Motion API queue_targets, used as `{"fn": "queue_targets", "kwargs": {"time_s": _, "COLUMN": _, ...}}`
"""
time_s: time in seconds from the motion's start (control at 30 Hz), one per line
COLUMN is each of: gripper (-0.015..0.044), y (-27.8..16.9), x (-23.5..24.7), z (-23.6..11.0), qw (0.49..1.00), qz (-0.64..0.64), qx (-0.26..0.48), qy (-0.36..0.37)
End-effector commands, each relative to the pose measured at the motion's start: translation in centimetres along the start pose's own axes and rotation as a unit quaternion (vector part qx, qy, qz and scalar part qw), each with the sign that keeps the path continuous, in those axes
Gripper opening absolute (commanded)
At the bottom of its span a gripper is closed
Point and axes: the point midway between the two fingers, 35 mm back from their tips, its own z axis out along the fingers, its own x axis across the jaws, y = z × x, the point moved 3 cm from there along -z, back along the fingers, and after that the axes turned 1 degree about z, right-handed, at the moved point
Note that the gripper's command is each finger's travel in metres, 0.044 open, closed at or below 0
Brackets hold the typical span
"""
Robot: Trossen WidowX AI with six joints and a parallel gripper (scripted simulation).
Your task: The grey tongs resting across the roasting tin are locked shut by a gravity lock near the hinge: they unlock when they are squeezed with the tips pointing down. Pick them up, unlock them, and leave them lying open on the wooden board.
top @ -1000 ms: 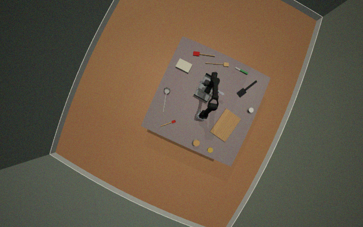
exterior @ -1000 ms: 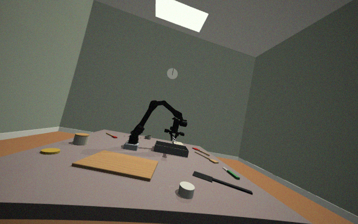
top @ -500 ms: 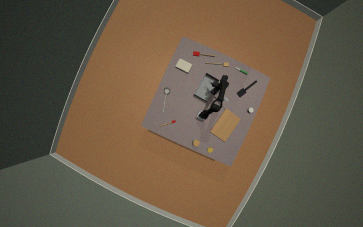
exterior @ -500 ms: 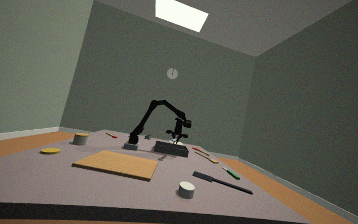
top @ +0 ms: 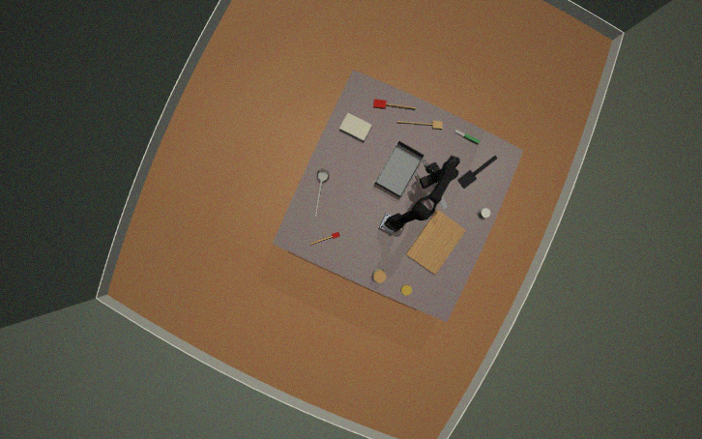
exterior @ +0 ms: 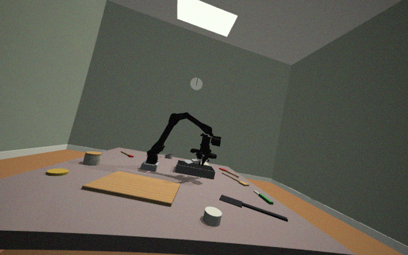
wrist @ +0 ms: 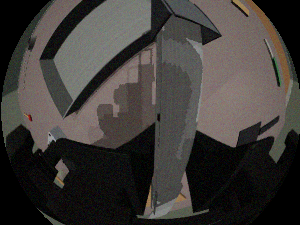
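While the arm hangs just past the right rim of the roasting tin [top: 397,168], there's bare tabletop between it and the wooden board [exterior: 132,187]. Nearby clutter: a black spatula [top: 476,171], a white puck [exterior: 212,215] and a green-handled tool [exterior: 264,197], none between tin and board. Gripper [exterior: 203,160] is clamped on the grey tongs [wrist: 174,121], arms together, tips pointing away from the camera.

A plain room with green walls, a wall clock [exterior: 196,83], and cooking tools on a tabletop [exterior: 40,202].
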Motion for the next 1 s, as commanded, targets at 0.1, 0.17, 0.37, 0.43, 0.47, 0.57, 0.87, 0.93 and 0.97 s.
{"fn": "queue_targets", "kwargs": {"time_s": 0.1, "gripper": -0.0150, "y": -3.6, "x": -2.0, "z": -0.4, "qw": 0.997, "qz": 0.074, "qx": 0.003, "qy": -0.005}}
{"fn": "queue_targets", "kwargs": {"time_s": 0.17, "gripper": -0.0150, "y": -4.7, "x": -2.5, "z": -0.4, "qw": 0.995, "qz": 0.095, "qx": 0.004, "qy": -0.005}}
{"fn": "queue_targets", "kwargs": {"time_s": 0.37, "gripper": -0.0150, "y": -8.1, "x": -3.6, "z": -0.5, "qw": 0.987, "qz": 0.158, "qx": 0.006, "qy": -0.005}}
{"fn": "queue_targets", "kwargs": {"time_s": 0.43, "gripper": -0.0150, "y": -8.5, "x": -3.7, "z": -0.5, "qw": 0.986, "qz": 0.165, "qx": 0.006, "qy": -0.005}}
{"fn": "queue_targets", "kwargs": {"time_s": 0.47, "gripper": -0.0150, "y": -8.5, "x": -3.7, "z": -0.5, "qw": 0.986, "qz": 0.165, "qx": 0.006, "qy": -0.005}}
{"fn": "queue_targets", "kwargs": {"time_s": 0.57, "gripper": -0.0150, "y": -9.1, "x": -3.9, "z": -0.5, "qw": 0.985, "qz": 0.175, "qx": 0.006, "qy": -0.005}}
{"fn": "queue_targets", "kwargs": {"time_s": 0.87, "gripper": -0.0150, "y": -13.7, "x": -4.5, "z": -0.6, "qw": 0.970, "qz": 0.243, "qx": 0.008, "qy": -0.008}}
{"fn": "queue_targets", "kwargs": {"time_s": 0.93, "gripper": -0.0150, "y": -14.9, "x": -4.6, "z": -0.6, "qw": 0.965, "qz": 0.264, "qx": 0.008, "qy": -0.008}}
{"fn": "queue_targets", "kwargs": {"time_s": 0.97, "gripper": -0.0150, "y": -15.5, "x": -4.7, "z": -0.6, "qw": 0.962, "qz": 0.274, "qx": 0.008, "qy": -0.009}}
